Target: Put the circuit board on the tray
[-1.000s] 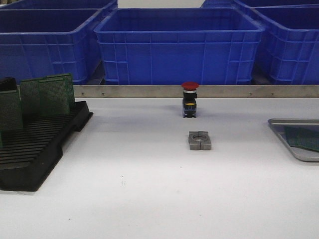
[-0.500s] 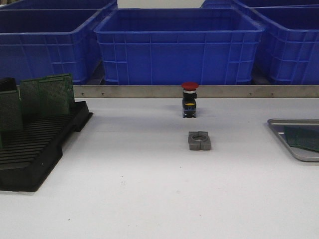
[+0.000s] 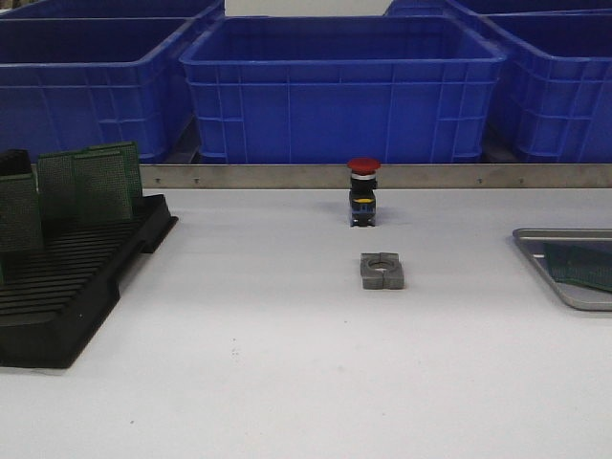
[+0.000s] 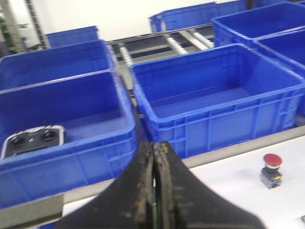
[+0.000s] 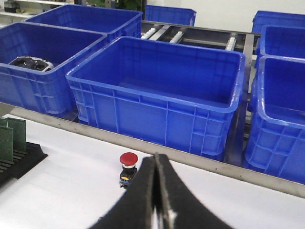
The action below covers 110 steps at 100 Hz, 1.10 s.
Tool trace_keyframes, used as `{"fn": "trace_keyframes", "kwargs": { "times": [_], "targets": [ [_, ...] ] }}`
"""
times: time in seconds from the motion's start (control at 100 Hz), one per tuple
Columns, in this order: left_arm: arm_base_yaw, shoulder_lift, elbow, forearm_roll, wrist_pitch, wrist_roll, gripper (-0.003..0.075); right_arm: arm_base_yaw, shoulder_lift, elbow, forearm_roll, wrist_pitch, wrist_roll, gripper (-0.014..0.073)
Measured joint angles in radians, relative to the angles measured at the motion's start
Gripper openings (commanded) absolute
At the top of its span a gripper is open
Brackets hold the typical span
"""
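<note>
White tabletop (image 3: 287, 382) backed by a row of big blue plastic bins (image 3: 344, 86), and at its left the black slotted rack (image 3: 67, 287) carries thin green perforated circuit boards (image 3: 91, 184) standing on edge, while one more board lies flat in the shallow grey metal tray (image 3: 537, 251) at the far right edge. Both arms hang high: left gripper (image 4: 154, 191) and right gripper (image 5: 157, 191) each with jaws pressed together, nothing held. These boards look light, stiff and a bit fragile, so I'd pinch one by its bare top edge and lift it straight out of its slot.
</note>
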Motion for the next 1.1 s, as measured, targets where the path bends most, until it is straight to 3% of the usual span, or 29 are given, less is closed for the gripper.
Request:
{"fn": "trace_keyframes", "kwargs": {
  "times": [0.32, 0.51, 0.72, 1.1],
  "targets": [
    [0.000, -0.333, 0.354, -0.046, -0.094, 0.000, -0.0020, 0.000, -0.282, 0.192, 0.005, -0.040, 0.000, -0.0107],
    [0.000, -0.508, 0.478, -0.054, -0.114, 0.000, -0.0020, 0.000, -0.367, 0.260, 0.006, -0.046, -0.002, -0.0107],
    [0.000, -0.606, 0.519, -0.054, -0.116, 0.000, -0.0020, 0.000, -0.369, 0.271, 0.006, -0.009, -0.003, -0.0107],
    [0.000, -0.608, 0.519, -0.054, -0.118, 0.000, -0.0020, 0.000, -0.369, 0.271, 0.006, 0.090, -0.006, -0.0107]
  ]
}}
